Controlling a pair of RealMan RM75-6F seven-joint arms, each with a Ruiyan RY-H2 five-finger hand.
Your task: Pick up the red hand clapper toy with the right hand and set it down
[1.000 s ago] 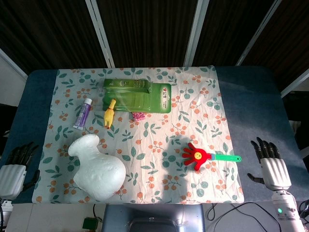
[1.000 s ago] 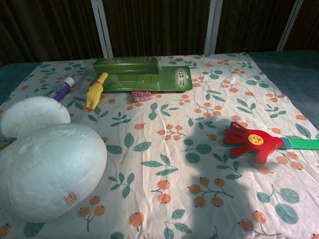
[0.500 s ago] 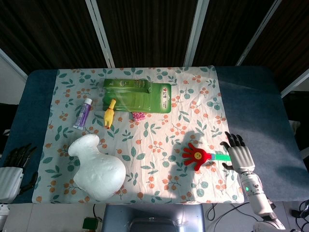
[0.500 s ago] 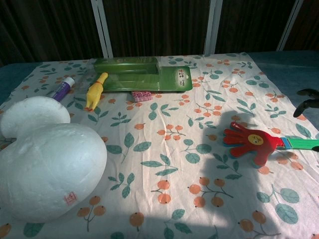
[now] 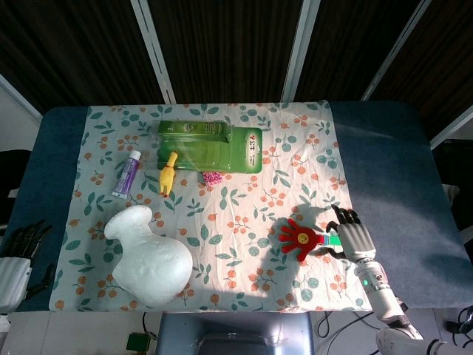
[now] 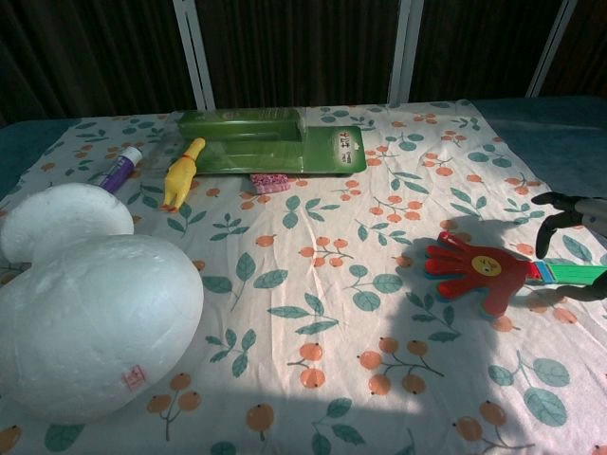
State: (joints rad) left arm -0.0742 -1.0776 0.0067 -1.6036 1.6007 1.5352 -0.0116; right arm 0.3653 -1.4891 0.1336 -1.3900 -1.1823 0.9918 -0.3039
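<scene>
The red hand clapper toy (image 5: 299, 239) (image 6: 476, 270) lies flat on the floral cloth at the right, its green handle (image 6: 575, 274) pointing right. My right hand (image 5: 355, 235) (image 6: 567, 213) is down at the handle with its fingers closing around it. The handle is partly hidden under that hand in the head view. My left hand (image 5: 16, 259) hovers off the cloth at the lower left corner, fingers apart and empty; the chest view does not show it.
A large white foam vase (image 5: 150, 259) (image 6: 85, 303) lies at the front left. Behind it are a purple tube (image 5: 126, 174), a yellow rubber chicken (image 5: 168, 175), a green blister pack (image 5: 211, 146) and a small pink item (image 5: 213, 177).
My right hand has moved left from the table's right edge to the clapper's green handle. The left hand has slipped slightly lower. The clapper has not moved.
</scene>
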